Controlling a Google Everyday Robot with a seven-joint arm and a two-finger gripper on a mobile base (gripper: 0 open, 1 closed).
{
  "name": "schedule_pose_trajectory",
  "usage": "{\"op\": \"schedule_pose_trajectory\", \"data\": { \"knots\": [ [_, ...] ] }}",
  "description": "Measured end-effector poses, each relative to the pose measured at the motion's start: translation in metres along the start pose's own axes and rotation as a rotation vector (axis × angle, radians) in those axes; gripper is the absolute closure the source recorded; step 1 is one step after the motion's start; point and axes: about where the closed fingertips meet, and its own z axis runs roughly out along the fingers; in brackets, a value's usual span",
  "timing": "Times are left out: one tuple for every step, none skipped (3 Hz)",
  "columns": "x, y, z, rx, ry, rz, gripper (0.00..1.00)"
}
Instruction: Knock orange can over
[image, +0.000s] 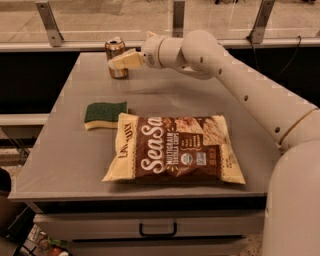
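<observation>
The orange can, coppery brown with a silver top, stands upright near the far left corner of the grey table. My gripper reaches in from the right on the white arm. Its pale fingertips reach in front of the can's right side, at about mid height, and cover part of the can.
A green and yellow sponge lies left of centre. A large brown and cream chip bag lies flat at the front centre. A glass railing with metal posts runs behind the table. A drawer handle shows below the front edge.
</observation>
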Motion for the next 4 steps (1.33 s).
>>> {"op": "schedule_pose_trajectory", "data": {
  "knots": [
    [0.003,0.005,0.019,-0.024,-0.022,0.015,0.00],
    [0.005,0.012,0.036,-0.054,-0.039,0.030,0.00],
    [0.012,0.018,0.047,-0.068,-0.055,0.046,0.17],
    [0.012,0.021,0.049,-0.072,-0.055,0.047,0.41]
  ]
}}
